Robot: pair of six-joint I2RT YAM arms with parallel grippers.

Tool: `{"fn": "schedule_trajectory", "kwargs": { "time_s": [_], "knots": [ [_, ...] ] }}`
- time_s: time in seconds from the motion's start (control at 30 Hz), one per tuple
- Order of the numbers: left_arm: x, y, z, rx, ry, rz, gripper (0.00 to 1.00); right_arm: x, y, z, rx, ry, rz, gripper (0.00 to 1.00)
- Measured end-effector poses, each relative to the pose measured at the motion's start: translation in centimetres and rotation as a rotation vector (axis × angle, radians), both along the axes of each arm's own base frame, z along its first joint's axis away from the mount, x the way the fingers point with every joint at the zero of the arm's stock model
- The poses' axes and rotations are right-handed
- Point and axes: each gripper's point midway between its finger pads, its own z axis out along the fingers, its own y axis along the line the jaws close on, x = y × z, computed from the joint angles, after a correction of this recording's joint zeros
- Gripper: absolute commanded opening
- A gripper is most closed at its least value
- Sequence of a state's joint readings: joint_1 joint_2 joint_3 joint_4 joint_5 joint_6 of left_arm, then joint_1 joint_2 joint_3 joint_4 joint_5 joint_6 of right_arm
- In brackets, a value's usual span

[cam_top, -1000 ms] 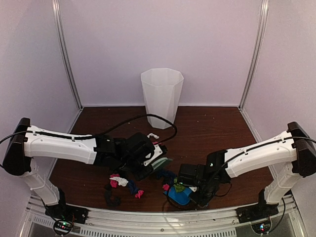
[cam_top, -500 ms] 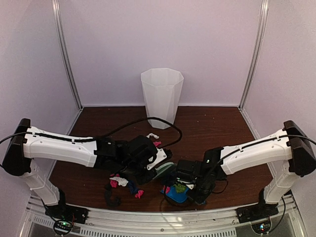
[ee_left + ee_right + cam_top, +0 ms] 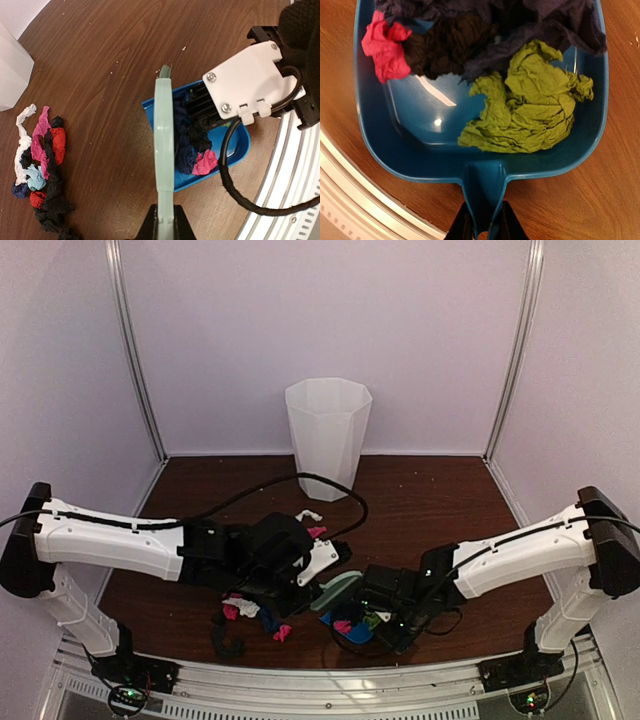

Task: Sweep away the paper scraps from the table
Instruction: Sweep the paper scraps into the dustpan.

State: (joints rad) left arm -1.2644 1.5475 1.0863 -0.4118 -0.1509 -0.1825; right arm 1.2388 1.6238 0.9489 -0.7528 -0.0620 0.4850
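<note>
A loose pile of paper scraps (image 3: pixel 42 150) in pink, red, white, black and navy lies on the table (image 3: pixel 440 500), left of the brush; other paper scraps (image 3: pixel 245 608) show near the front edge. My left gripper (image 3: pixel 164 227) is shut on the handle of the mint-green brush (image 3: pixel 164 135), which stands edge-on at the mouth of the blue dustpan (image 3: pixel 235 145). My right gripper (image 3: pixel 482 227) is shut on the dustpan (image 3: pixel 420 130) handle. In the pan lie a green wad (image 3: pixel 530 100), a pink wad (image 3: pixel 382 45) and dark navy and black scraps.
A tall white bin (image 3: pixel 327 440) stands at the back centre. A black cable (image 3: pixel 330 485) loops over the table behind the left wrist. Two scraps (image 3: pixel 312 520) of the pile show near it. The metal rail (image 3: pixel 330 680) runs along the front edge, close to the dustpan.
The left arm has carried the brush forward and to the right, up to the dustpan's mouth. The dustpan has shifted slightly left. Both grips are unchanged.
</note>
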Motion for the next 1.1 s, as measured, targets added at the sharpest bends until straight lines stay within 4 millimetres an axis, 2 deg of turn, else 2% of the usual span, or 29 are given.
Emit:
{"fn": "schedule_trajectory", "kwargs": {
  "time_s": [0.37, 0.6, 0.8, 1.1],
  "knots": [
    [-0.2, 1.0, 2.1, -0.064, 0.003, 0.034, 0.00, 1.4, 0.2, -0.5, 0.060, -0.128, -0.043, 0.00],
    [-0.2, 2.5, 5.2, -0.157, -0.013, 0.083, 0.00, 2.4, 0.6, -0.4, 0.108, -0.208, -0.077, 0.00],
    [-0.1, 4.7, 7.7, -0.249, -0.025, 0.158, 0.00, 3.5, 0.8, -0.3, 0.136, -0.275, -0.108, 0.00],
    [0.5, 9.3, 12.0, -0.428, -0.077, 0.301, 0.00, 5.1, 2.0, 0.8, 0.191, -0.357, -0.139, 0.00]
  ]
}}
